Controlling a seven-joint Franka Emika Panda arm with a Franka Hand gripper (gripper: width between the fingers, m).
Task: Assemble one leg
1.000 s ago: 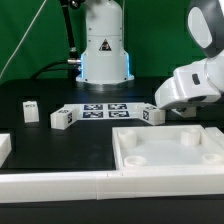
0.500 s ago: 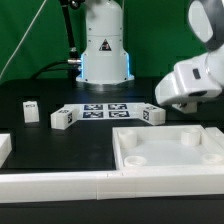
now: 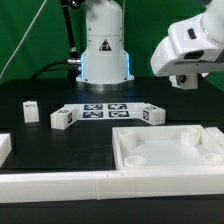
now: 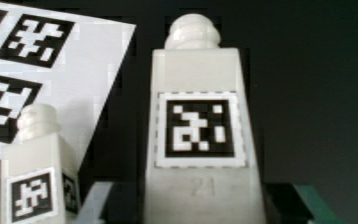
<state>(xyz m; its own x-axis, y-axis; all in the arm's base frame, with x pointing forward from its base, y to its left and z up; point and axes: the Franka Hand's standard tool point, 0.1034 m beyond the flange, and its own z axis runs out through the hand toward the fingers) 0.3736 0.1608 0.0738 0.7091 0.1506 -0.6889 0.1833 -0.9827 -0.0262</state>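
Observation:
In the wrist view a white leg (image 4: 197,120) with a black-and-white tag on its face stands between my two fingers (image 4: 115,200), its rounded tip pointing away. My gripper (image 4: 202,202) is shut on its base. In the exterior view my gripper (image 3: 184,80) hangs high above the table at the right, and I cannot make out the held leg there. A second leg (image 4: 34,170) lies on the black table beside the marker board (image 4: 43,60). It also shows in the exterior view (image 3: 150,114).
Two more legs (image 3: 30,110) (image 3: 63,117) lie at the exterior view's left of the marker board (image 3: 105,110). The wide square panel (image 3: 170,165) sits front right. A long white rail (image 3: 60,185) runs along the front edge. The robot base (image 3: 104,50) stands behind.
My gripper has risen from just above the table at the exterior view's right to well above it. The legs lying on the table have not moved.

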